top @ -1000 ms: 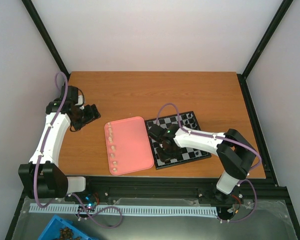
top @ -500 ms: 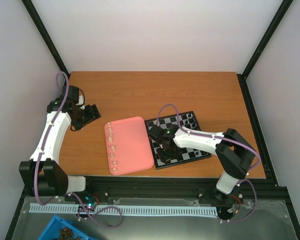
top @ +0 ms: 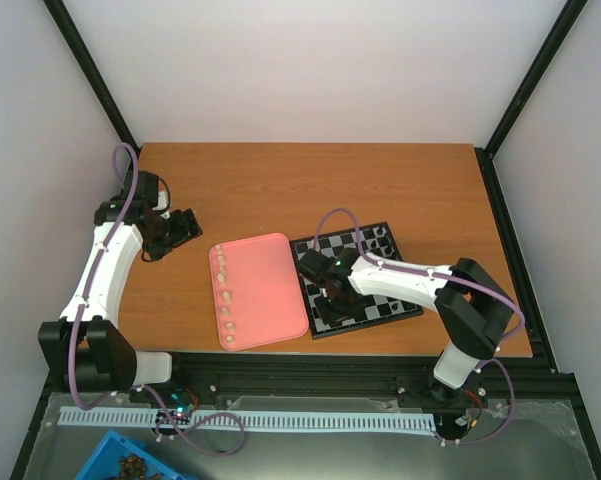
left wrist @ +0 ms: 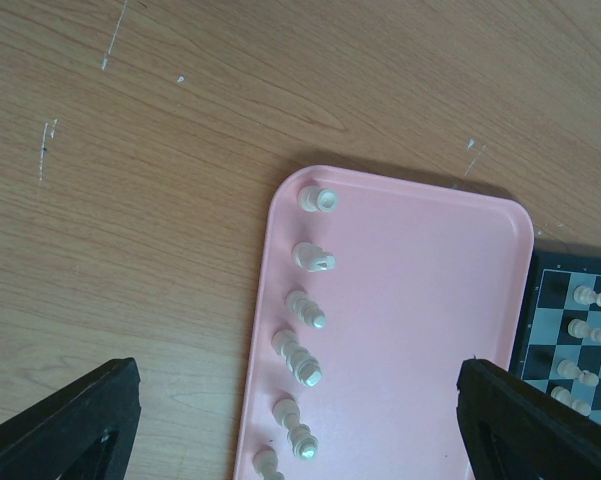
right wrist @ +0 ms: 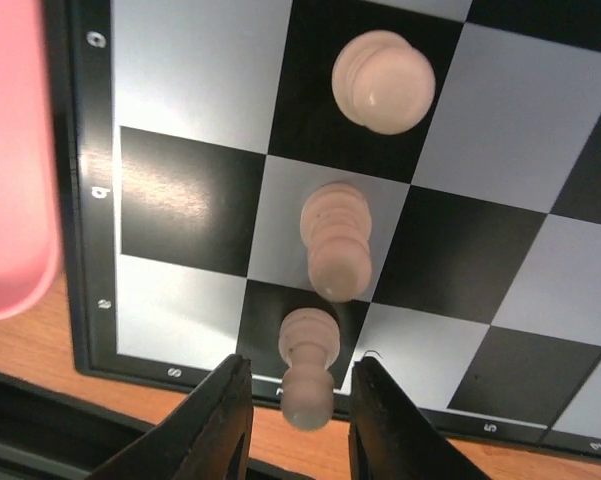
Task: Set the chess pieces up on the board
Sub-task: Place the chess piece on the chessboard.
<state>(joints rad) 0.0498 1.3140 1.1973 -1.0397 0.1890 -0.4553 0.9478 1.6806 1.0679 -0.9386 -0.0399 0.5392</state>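
Chess pieces (right wrist: 337, 238) stand on the board (right wrist: 190, 90), one at its near rim between the right fingers (right wrist: 220, 420), which are parted slightly and seemingly clear of it. Beyond, others line the pink tray (left wrist: 420, 330), the lowest cut off; the left fingers (left wrist: 70, 425) gape wide, empty.

From overhead I get even, diffuse light: the white walls read bright, and the worktop (top: 310, 190) shows only faint, soft-edged shadows beside the arms. The pink tray (top: 280, 262) comes through a little washed out, its colour nearly glowing. My left wrist feed is crisp on the wood grain, with a soft dark shadow along the tray's upper right edge. The left pincer's fingers (left wrist: 70, 420) in the lower corners are dark and blurred. The right wrist feed sits very close. There the chess pieces (right wrist: 383, 82) look soft, the board (right wrist: 180, 70) carries a greyish sheen on its light squares, and the right pincer (right wrist: 295, 425) at the bottom edge is out of focus.
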